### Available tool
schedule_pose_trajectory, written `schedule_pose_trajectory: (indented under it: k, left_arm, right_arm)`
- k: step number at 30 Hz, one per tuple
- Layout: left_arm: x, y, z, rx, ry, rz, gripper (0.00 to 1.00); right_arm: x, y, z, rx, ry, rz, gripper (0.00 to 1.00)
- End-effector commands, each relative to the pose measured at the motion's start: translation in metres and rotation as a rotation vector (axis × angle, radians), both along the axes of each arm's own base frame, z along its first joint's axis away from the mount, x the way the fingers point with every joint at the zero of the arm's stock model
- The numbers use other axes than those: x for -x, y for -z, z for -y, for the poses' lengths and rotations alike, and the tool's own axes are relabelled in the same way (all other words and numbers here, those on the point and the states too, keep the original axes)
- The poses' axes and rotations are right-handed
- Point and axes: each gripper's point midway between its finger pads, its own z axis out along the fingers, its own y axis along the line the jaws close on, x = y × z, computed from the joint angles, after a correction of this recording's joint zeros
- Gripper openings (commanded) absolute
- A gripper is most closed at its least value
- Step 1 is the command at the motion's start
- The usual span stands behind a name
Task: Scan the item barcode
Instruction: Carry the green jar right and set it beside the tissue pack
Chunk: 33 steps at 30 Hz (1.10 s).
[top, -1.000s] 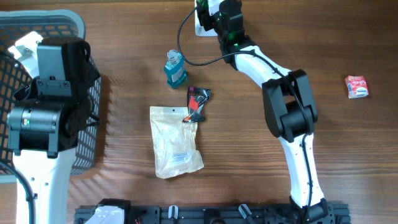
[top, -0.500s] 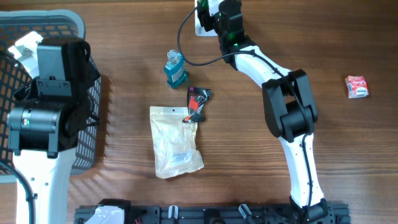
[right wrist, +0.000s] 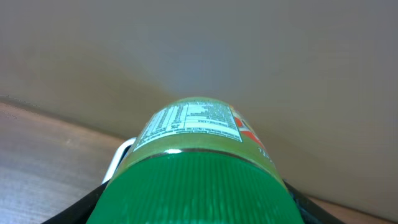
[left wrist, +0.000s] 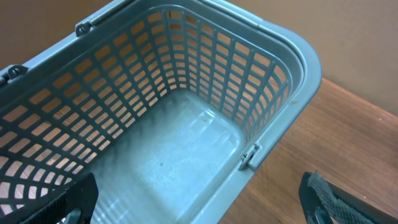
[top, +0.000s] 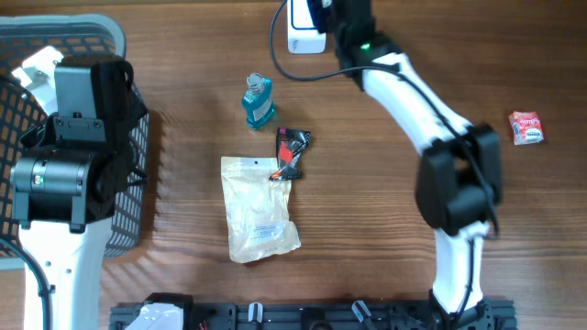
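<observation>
The wood tabletop (top: 514, 238) is widest open on its right half, where bare boards run from the right arm (top: 431, 119) out to the right edge. The near-left corner below the basket is taken up by the left arm's white base.

The grey mesh basket (left wrist: 292, 68) takes up the far-left corner, its rim close to the left and far edges. The left arm (top: 64, 174) hangs over it. Its jaws stand wide apart, holding nothing, with the bare basket floor between them.

The right arm reaches from the near edge diagonally up to the far edge at centre. Its jaws are closed on a green-lidded bottle (right wrist: 193, 180), lid toward the wrist camera and printed label facing up. From overhead the wrist hides the bottle.

A clear pouch (top: 260, 206) lies flat mid-table. Just beside the wrist, the white scanner (top: 305, 32) sits against the far edge, and the right arm's black cable (top: 275, 55) loops toward the middle.

A blue bottle (top: 259, 101) stands between the scanner and the pouch. A black-and-red packet (top: 292, 151) overlaps the pouch's top right corner.

A small red packet (top: 526, 127) lies alone near the right edge, well apart from everything else.
</observation>
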Motion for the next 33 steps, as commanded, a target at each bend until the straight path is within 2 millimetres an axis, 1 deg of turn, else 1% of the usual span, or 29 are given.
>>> schedule_pose_trajectory:
  k: [1,2,3,4,6,9,11,12,13,14,15,16,17,19,21,22,24,26,28,30,33]
  left_arm:
    - [0.001,0.002,-0.002,0.008,-0.015,0.002,1.00]
    - [0.001,0.002,-0.002,0.008,-0.015,0.002,1.00]
    - [0.001,0.002,-0.002,0.008,-0.015,0.002,1.00]
    - [0.001,0.002,-0.002,0.008,-0.015,0.002,1.00]
    - [0.001,0.002,-0.002,0.008,-0.015,0.002,1.00]
    - [0.001,0.002,-0.002,0.008,-0.015,0.002,1.00]
    - [0.001,0.002,-0.002,0.008,-0.015,0.002,1.00]
    - [0.001,0.002,-0.002,0.008,-0.015,0.002,1.00]
    - [0.001,0.002,-0.002,0.008,-0.015,0.002,1.00]
    - [0.001,0.002,-0.002,0.008,-0.015,0.002,1.00]
    - [0.001,0.002,-0.002,0.008,-0.015,0.002,1.00]
    - [0.001,0.002,-0.002,0.008,-0.015,0.002,1.00]
    - [0.001,0.002,-0.002,0.008,-0.015,0.002,1.00]
    - [0.001,0.002,-0.002,0.008,-0.015,0.002,1.00]
    - [0.001,0.002,-0.002,0.008,-0.015,0.002,1.00]
    - [0.001,0.002,-0.002,0.008,-0.015,0.002,1.00]
    - [0.001,0.002,-0.002,0.008,-0.015,0.002,1.00]
    - [0.001,0.002,-0.002,0.008,-0.015,0.002,1.00]
    - [0.001,0.002,-0.002,0.008,-0.015,0.002,1.00]
    - [0.001,0.002,-0.002,0.008,-0.015,0.002,1.00]
    - [0.001,0.002,-0.002,0.008,-0.015,0.002,1.00]
  right_arm:
    - [0.034,-0.071,0.068,0.030,0.267,0.028,0.50]
    - [0.047,-0.064,0.085,0.033,0.323,-0.034,0.50]
    - [0.060,-0.052,0.104,0.031,0.377,-0.115,0.50]
    - [0.067,-0.045,0.114,0.028,0.402,-0.156,0.50]
    - [0.086,-0.019,0.150,-0.002,0.515,-0.285,0.52]
    - [0.116,0.013,0.204,-0.045,0.691,-0.440,0.51]
    - [0.129,0.027,0.237,-0.068,0.772,-0.503,0.51]
    - [0.132,0.032,0.248,-0.081,0.789,-0.521,0.51]
    - [0.136,0.040,0.265,-0.118,0.808,-0.551,0.51]
    - [0.137,0.046,0.276,-0.159,0.812,-0.572,0.52]
    - [0.139,0.050,0.283,-0.188,0.813,-0.585,0.52]
    - [0.141,0.058,0.294,-0.235,0.817,-0.603,0.54]
    - [0.142,0.062,0.301,-0.263,0.820,-0.612,0.54]
    - [0.145,0.078,0.321,-0.333,0.834,-0.626,0.54]
    - [0.148,0.091,0.334,-0.377,0.854,-0.625,0.54]
    - [0.151,0.100,0.345,-0.409,0.892,-0.616,0.54]
    - [0.155,0.113,0.357,-0.447,0.939,-0.597,0.54]
    - [0.156,0.125,0.363,-0.469,0.961,-0.579,0.54]
    - [0.154,0.136,0.364,-0.482,0.965,-0.557,0.58]
    - [0.154,0.146,0.364,-0.491,0.967,-0.540,0.58]
    - [0.159,0.159,0.363,-0.532,1.002,-0.536,0.57]
